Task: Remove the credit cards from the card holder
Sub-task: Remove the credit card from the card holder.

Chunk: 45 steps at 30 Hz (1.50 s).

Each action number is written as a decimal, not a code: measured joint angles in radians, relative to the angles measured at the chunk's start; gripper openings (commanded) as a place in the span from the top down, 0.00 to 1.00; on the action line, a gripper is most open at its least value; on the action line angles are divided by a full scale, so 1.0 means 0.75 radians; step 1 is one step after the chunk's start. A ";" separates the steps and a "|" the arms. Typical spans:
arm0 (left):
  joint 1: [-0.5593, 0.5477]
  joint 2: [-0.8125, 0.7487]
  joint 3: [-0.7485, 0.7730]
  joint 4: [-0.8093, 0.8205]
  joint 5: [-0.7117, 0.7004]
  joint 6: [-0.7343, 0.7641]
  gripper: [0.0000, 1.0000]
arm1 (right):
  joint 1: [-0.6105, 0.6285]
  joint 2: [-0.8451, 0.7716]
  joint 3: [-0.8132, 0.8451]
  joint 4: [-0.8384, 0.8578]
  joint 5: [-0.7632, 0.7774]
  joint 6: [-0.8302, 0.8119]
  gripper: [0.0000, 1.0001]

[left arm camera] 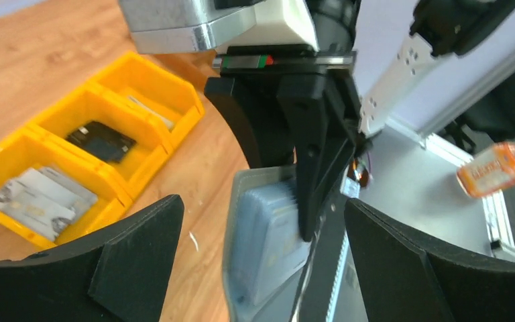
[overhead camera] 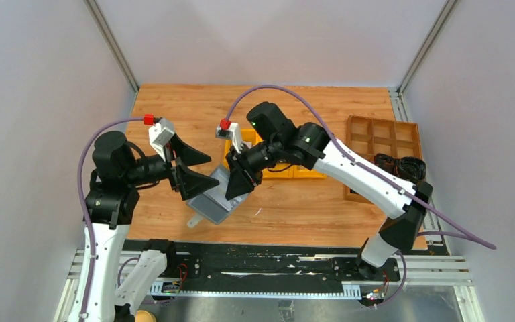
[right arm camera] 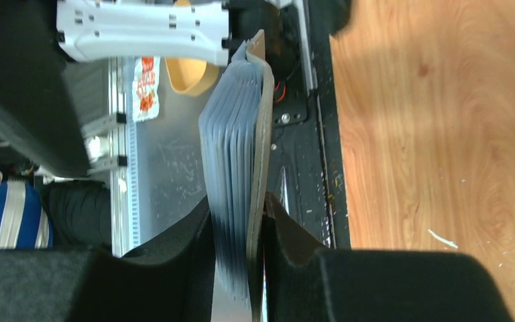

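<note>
- My right hand point(right arm camera: 241, 236) is clenched on the card holder point(right arm camera: 258, 134). It pinches one end so the holder hangs lifted off the table point(overhead camera: 308, 208), above its near edge and left of the middle.
- I hold it edge-up with the stack of bluish pockets point(right arm camera: 224, 147) fanned out, which I judge leaves the open side free for the other hand to reach.
- My left hand point(overhead camera: 201, 168) is released and grasps nothing. Its fingers are spread wide on either side of the holder without touching it.
- I cannot tell whether any credit cards remain in those pockets; the edges blur together.
- A few pale cards point(left arm camera: 40, 198) lie in an end compartment of the yellow bin point(left arm camera: 144, 74), near the middle of the table. A black object point(left arm camera: 100, 141) lies in its middle compartment.
- The table is warm wood-grain board. A brown divided tray point(overhead camera: 382, 134) sits at its right edge.
- Plain grey walls point(overhead camera: 261, 40) close in the far side and both flanks.
</note>
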State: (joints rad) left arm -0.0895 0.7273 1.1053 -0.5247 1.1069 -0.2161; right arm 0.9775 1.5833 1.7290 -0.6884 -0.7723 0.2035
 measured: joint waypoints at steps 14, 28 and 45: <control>-0.008 -0.034 -0.185 -0.209 0.234 0.165 0.43 | 0.067 0.119 0.325 -0.378 -0.064 -0.269 0.97; -0.029 0.032 -0.145 -0.265 0.264 0.152 1.00 | 0.033 -0.060 -0.107 0.142 -0.133 -0.111 0.42; -0.037 -0.167 -0.310 0.650 -0.046 -0.830 0.85 | -0.038 -0.453 -1.100 2.026 0.223 0.871 1.00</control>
State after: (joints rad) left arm -0.1173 0.6022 0.8726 -0.0372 1.0721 -0.8383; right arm 0.9493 1.2438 0.9039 0.8314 -0.6048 0.8566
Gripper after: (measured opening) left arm 0.249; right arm 0.229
